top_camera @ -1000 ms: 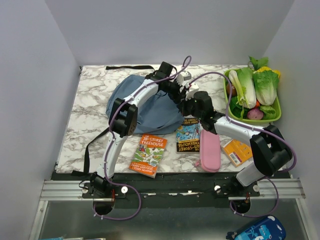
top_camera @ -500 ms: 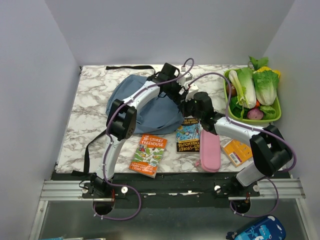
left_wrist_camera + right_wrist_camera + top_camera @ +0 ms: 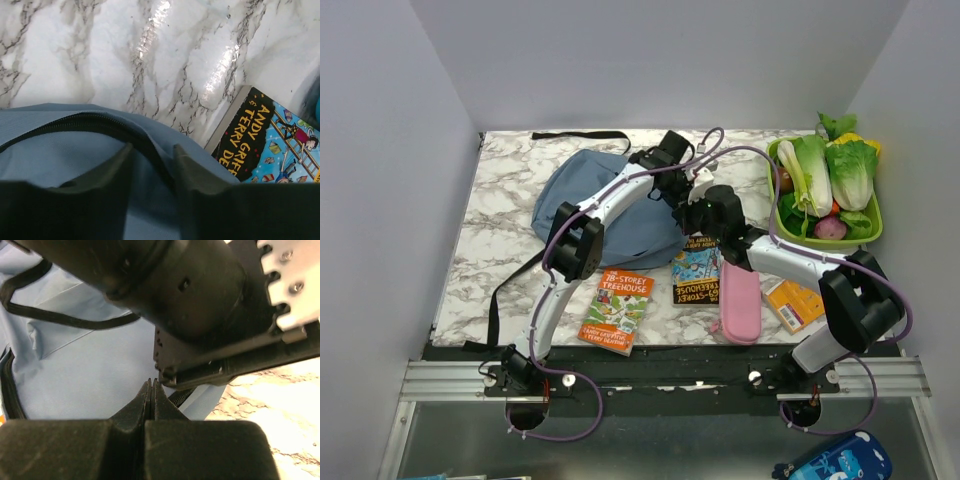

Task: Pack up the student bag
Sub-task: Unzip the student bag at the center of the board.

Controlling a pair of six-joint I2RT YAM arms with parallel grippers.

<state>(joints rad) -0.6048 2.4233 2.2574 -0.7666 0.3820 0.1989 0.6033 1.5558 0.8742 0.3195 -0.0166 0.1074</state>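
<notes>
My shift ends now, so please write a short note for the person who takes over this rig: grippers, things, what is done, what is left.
Left gripper: jaws apart across the zipper edge of the student bag; whether they grip it is unclear.
Right gripper: shut, tips above the bag's fabric; no visible catch.
Bag: lies mid-table, both grippers at its right end.
Done: nothing visibly packed.
Left: orange book, blue book and pink pencil case lie on the table in front of the bag.
</notes>
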